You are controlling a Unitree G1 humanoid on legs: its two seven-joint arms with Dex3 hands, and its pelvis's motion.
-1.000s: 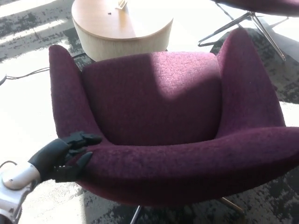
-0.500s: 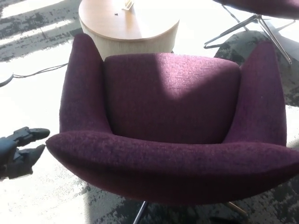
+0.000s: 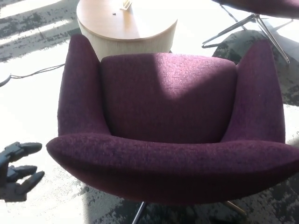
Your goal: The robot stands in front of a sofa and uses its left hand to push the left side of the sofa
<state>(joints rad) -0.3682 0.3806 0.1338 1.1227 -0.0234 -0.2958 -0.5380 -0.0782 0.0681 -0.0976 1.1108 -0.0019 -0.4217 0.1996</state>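
Left robot hand (image 3: 18,171): low at the picture's left edge, above the pale floor (image 3: 32,100); fingers spread apart and pointing towards the sofa, holding nothing. It is near the sofa's left corner and not touching it.
Cable: a thin dark cable (image 3: 32,73) lies on the floor to the left of the sofa, apart from the robot hand.
Sofa (image 3: 168,102): a purple upholstered seat filling the middle of the view, its thick near edge running across the lower half and its left arm rising just right of the robot hand. Thin metal legs show beneath it.
Why so placed: the open fingers facing the left side suit a flat push rather than a grasp; my judgement is that the robot hand is either lined up for a push or clear of one.
Round desk (image 3: 126,25): light wood, standing behind the sofa's far edge, with a small object on top too small to tell.
Second chair: metal legs (image 3: 247,23) at the upper right, well apart.
Right robot hand: does not show.
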